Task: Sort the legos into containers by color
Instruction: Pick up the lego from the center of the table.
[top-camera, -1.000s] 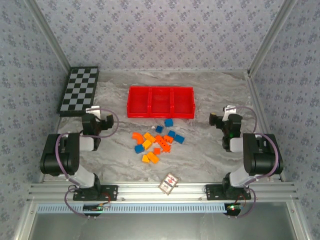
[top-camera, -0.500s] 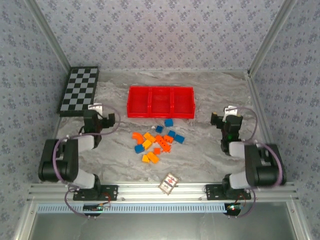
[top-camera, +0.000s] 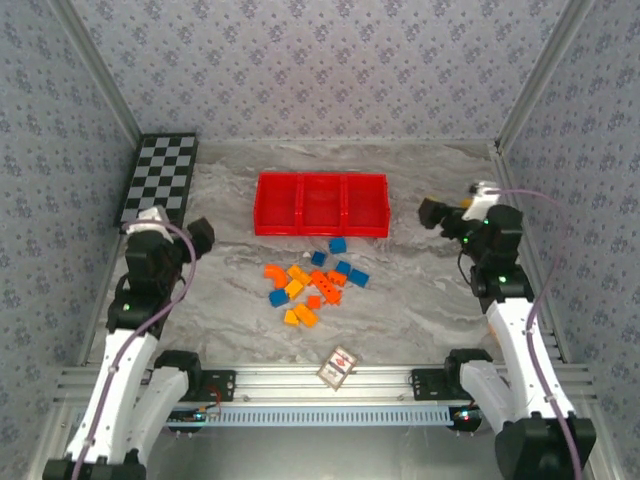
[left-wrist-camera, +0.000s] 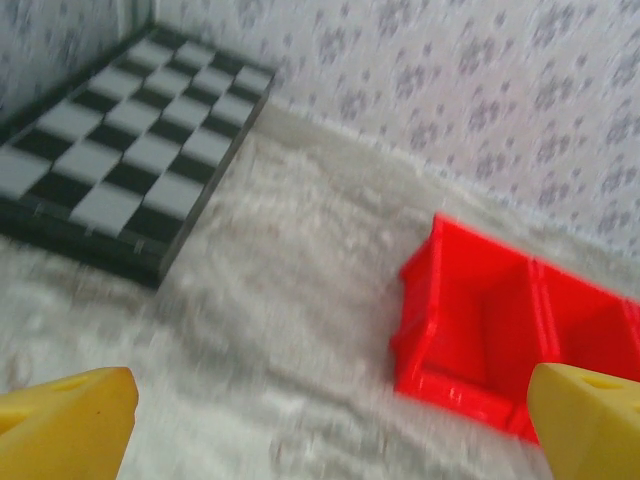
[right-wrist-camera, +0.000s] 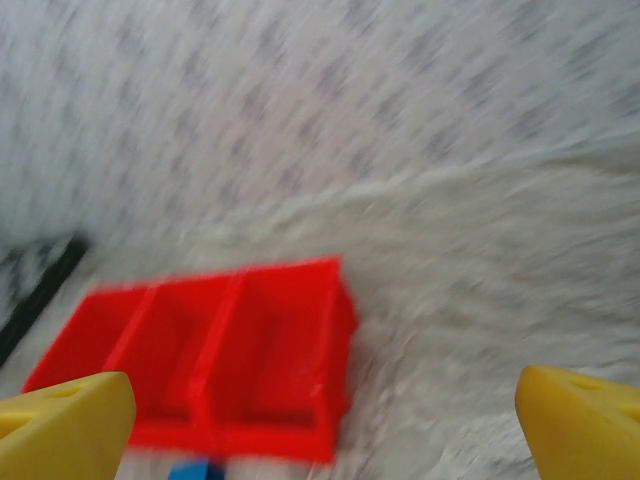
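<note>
Plainly, the left end effector (left-wrist-camera: 330, 430) and right end effector (right-wrist-camera: 325, 425) gape wide, empty, legos (top-camera: 322, 281) loose near the tray (top-camera: 322, 230).

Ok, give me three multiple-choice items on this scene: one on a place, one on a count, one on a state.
1. Seen from the top camera, the checkerboard lies, relative to the tray:
A. to its right
B. to its left
C. on top of it

2. How many compartments does the tray have?
A. two
B. three
C. five

3. The legos are:
A. stacked into one tower
B. sorted into the tray
C. loose on the table, unsorted

Answers:
1 B, the board sits by the left wall.
2 B, three sit side by side.
3 C, mixed colours lie scattered in front of the empty tray.
</note>
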